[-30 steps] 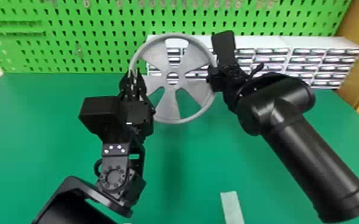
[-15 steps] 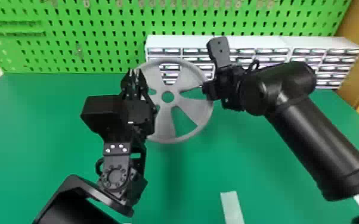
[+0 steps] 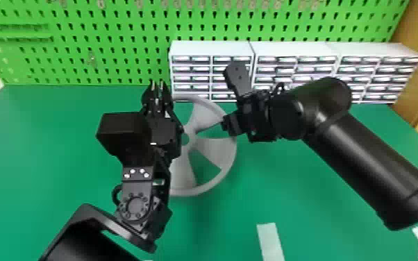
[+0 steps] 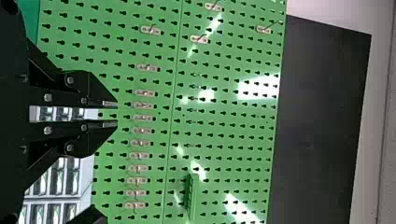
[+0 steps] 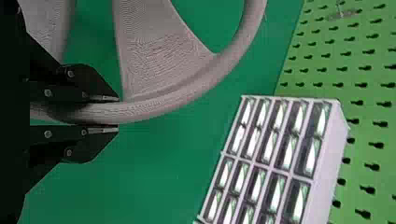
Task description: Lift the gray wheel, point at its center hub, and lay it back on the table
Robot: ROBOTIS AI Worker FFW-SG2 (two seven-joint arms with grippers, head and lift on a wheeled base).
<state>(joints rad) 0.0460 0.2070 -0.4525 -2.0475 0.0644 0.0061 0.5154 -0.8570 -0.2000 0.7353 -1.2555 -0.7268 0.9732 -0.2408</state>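
Gray wheel (image 3: 215, 151): circular, rounded rim (image 3: 231, 163), broad spokes (image 3: 180, 170) flaring outward from center hub (image 3: 191, 138), open windows between. Surface finely ridged. Rim clamped between jaws of right gripper (image 3: 226, 125), running past tips; hub well apart from them. Face toward head camera. Wheel outside jaws of left gripper (image 3: 157, 85), partly hidden behind left arm.

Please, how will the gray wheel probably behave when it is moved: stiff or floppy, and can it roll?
The gray wheel is probably stiff: gripped at its rim by the right end effector, it shows no sag. Wide openings suggest it is light for its size. Its round rim could roll if stood upright.
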